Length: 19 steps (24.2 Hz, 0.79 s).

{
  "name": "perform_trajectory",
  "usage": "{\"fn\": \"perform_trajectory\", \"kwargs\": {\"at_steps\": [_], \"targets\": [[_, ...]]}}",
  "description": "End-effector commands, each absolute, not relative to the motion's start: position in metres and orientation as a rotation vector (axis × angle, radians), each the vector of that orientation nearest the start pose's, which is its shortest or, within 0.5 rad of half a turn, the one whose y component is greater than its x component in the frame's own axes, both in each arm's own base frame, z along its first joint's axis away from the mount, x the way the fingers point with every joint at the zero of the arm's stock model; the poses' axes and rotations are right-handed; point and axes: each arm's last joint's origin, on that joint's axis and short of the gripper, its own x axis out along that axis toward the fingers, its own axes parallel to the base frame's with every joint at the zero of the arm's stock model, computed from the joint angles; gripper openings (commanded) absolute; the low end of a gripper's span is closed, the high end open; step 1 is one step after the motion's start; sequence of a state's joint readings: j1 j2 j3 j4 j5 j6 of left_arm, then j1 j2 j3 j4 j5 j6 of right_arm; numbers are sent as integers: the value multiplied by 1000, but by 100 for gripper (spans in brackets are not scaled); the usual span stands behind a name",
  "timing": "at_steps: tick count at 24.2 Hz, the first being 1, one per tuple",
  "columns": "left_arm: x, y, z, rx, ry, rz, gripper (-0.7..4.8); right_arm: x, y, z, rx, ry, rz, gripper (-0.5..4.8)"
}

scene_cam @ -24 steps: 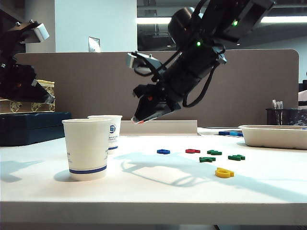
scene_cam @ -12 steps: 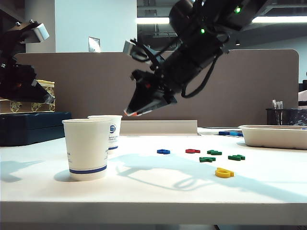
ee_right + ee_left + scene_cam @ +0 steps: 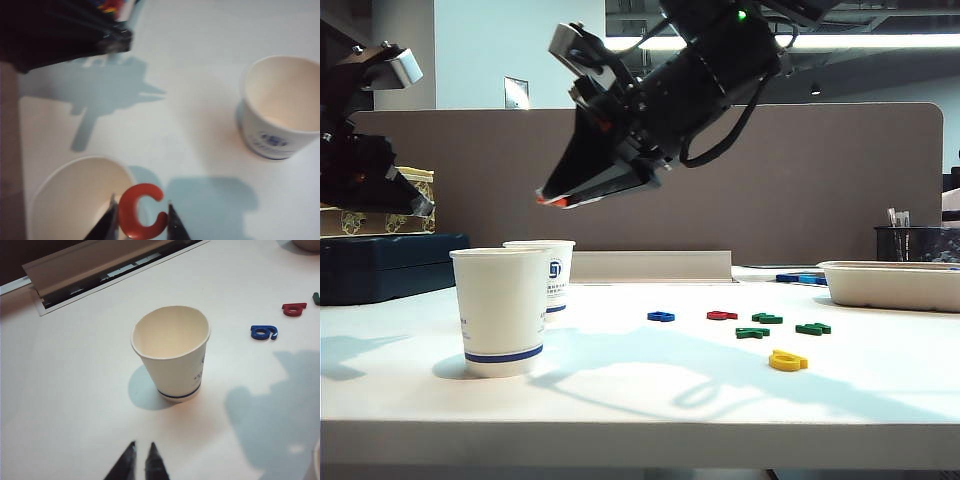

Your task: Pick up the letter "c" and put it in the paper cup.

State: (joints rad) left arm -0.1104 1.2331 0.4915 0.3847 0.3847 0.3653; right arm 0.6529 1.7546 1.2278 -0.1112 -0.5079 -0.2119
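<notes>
While pinched flat in the right hand [image 3: 141, 220], the letter "c" [image 3: 140, 211] hangs above the paper cup [image 3: 500, 311], just off its rim.
Left hand [image 3: 140, 462], narrowed and empty, parked farther off beside that cup.

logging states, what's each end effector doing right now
left end effector: shut, empty, near the paper cup.
right end effector: shut on the letter "c", above the cups.

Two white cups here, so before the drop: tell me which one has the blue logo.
The rear cup, standing behind and partly hidden by the paper cup, bears the blue logo. The front one has only a dark blue band near its base.
</notes>
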Motion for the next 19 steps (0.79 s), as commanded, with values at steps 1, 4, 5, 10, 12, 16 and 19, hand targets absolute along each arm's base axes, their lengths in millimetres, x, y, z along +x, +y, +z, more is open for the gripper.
{"fn": "perform_trajectory", "kwargs": {"at_steps": [1,4,5,10,12,16,19], "targets": [[241,-38,202,301,242,-549,27,288,253,238,-230,565,1233,106],[241,-38,202,301,242,-549,26,279,262,237,-242,580,1264,106],[241,-38,202,301,242,-549,27,275,266,236,-247,586,1278,106],[241,-38,202,301,242,-549,27,265,274,236,-262,593,1306,106],[241,-38,202,301,242,-549,27,264,275,235,-269,595,1305,107],[241,-38,202,301,242,-549,27,264,275,234,-272,612,1300,107],[240,-38,202,301,242,-552,26,265,274,234,-289,608,1268,107]]}}
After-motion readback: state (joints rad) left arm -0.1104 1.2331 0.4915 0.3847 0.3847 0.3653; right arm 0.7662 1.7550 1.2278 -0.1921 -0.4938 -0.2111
